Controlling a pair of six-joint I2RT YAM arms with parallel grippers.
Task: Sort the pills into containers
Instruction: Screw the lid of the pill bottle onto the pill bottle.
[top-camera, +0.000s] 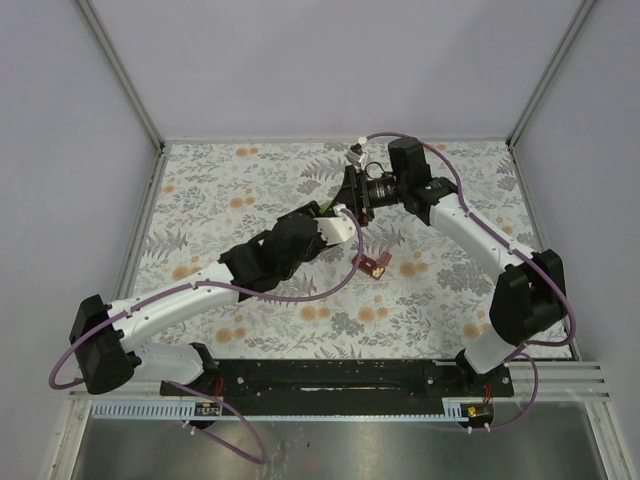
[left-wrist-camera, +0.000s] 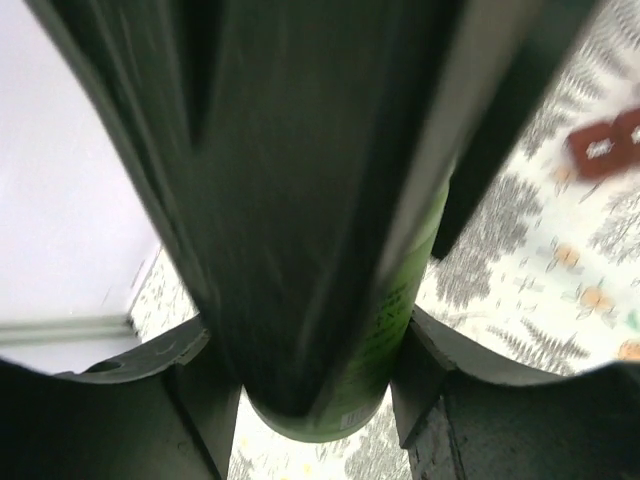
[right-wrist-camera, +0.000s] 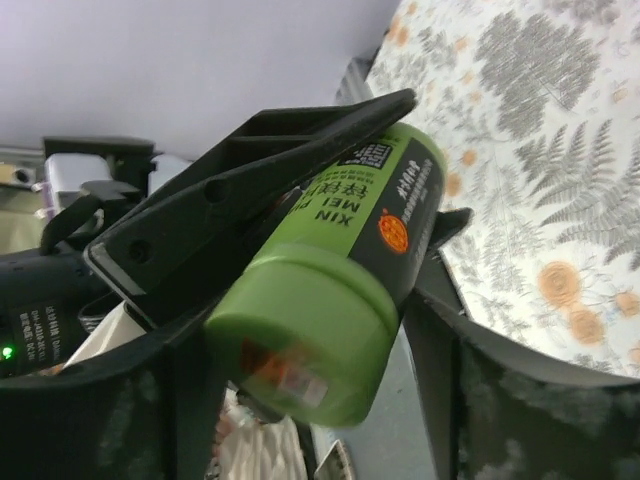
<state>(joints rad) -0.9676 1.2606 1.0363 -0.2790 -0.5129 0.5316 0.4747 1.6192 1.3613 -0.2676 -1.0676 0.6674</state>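
Observation:
A bright green bottle (right-wrist-camera: 385, 215) with a green cap (right-wrist-camera: 300, 335) hangs above the cloth, lying tilted. My left gripper (left-wrist-camera: 310, 345) is shut on its body; its black fingers (right-wrist-camera: 250, 185) clamp the label. My right gripper (right-wrist-camera: 320, 350) stands round the cap, open, with a gap at its right finger. In the top view both grippers meet at the far middle, left (top-camera: 338, 216) and right (top-camera: 353, 196), with a sliver of green bottle (top-camera: 325, 209) between them. The dark-red pill box (top-camera: 376, 264) (left-wrist-camera: 605, 145) lies on the cloth nearer me. The pills are too small to make out.
The floral cloth (top-camera: 250, 190) covers the table inside a metal frame with walls at left, right and back.

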